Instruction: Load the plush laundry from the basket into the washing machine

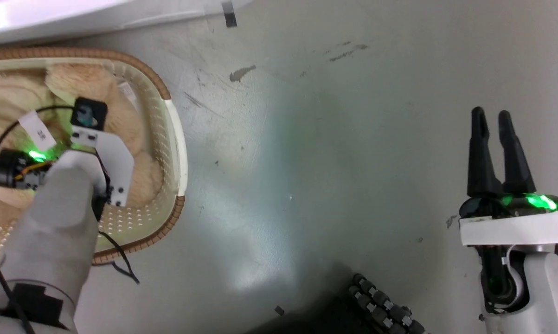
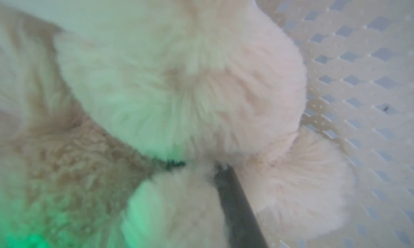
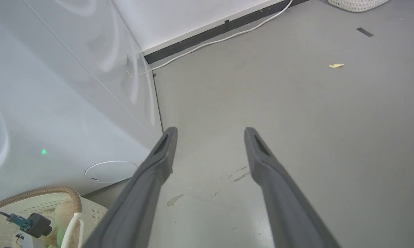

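Your left gripper (image 2: 200, 168) is down in the basket (image 1: 177, 139), and in the head view its own wrist (image 1: 70, 185) covers the fingers. In the left wrist view you see one dark finger (image 2: 237, 206) sunk into the bear (image 2: 193, 86). Fur hides the other, so you cannot tell whether the jaws have closed on it. The bear lies in the basket, cut off at the head view's left edge. The basket stands on the floor (image 1: 330, 139) just beside the washer (image 3: 55, 103). Your right gripper (image 3: 211, 131) hangs over the floor, fingers spread, holding nothing.
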Robot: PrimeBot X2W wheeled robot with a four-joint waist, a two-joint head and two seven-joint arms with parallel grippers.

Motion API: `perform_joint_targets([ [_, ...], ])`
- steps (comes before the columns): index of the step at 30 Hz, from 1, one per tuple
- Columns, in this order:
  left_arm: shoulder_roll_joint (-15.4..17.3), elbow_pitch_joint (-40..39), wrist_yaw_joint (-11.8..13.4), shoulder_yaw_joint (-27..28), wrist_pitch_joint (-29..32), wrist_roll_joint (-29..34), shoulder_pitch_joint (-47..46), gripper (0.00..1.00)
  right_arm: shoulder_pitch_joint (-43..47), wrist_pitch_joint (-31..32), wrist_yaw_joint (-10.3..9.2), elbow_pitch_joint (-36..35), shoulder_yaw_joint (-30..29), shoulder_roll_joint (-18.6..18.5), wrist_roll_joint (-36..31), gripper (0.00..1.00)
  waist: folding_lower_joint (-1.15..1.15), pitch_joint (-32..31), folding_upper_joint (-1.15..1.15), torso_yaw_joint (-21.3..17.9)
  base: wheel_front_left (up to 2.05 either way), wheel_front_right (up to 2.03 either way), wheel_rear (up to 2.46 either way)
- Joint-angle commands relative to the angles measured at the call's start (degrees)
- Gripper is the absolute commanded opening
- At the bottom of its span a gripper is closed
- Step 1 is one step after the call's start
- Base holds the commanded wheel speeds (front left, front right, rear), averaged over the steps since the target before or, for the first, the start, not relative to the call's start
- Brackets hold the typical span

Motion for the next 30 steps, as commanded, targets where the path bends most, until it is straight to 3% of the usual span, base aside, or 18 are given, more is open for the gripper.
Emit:
perform_joint_targets([
  [1,-0.7,0.7,0.3,0.1,-0.6,-0.6,1.9,0.0,-0.7,-0.2,0.03,0.1,-0.5,0.2,-0.2,1.0,0.0,-1.5,-0.01,0.6,0.0,0.0,0.0],
  [8,-3.1,-0.5,1.1,1.8,-9.3,-3.3,5.2,0.0,1.3,-0.2,0.03,0.1,-3.3,0.2,-2.8,1.0,0.0,-8.2,-0.01,3.8,0.0,0.0,0.0],
  [21,-7.9,-2.5,-2.1,1.7,-21.0,-5.8,13.4,0.0,6.2,-0.2,0.03,0.1,-7.3,0.2,-7.8,1.0,0.0,-23.5,-0.01,11.2,0.0,0.0,0.0],
  [26,-9.0,-7.3,-1.9,1.5,-22.0,-5.8,18.3,0.0,8.6,-0.2,0.03,-0.1,-7.9,0.2,-9.7,1.0,0.0,-29.6,-0.01,13.4,0.0,0.0,0.0],
  [30,-9.6,-15.6,-1.2,3.1,-22.1,-6.6,24.2,0.0,10.7,-0.2,0.03,-0.4,-8.2,0.2,-10.9,1.0,0.0,-34.0,-0.01,14.9,0.0,0.0,0.0],
])
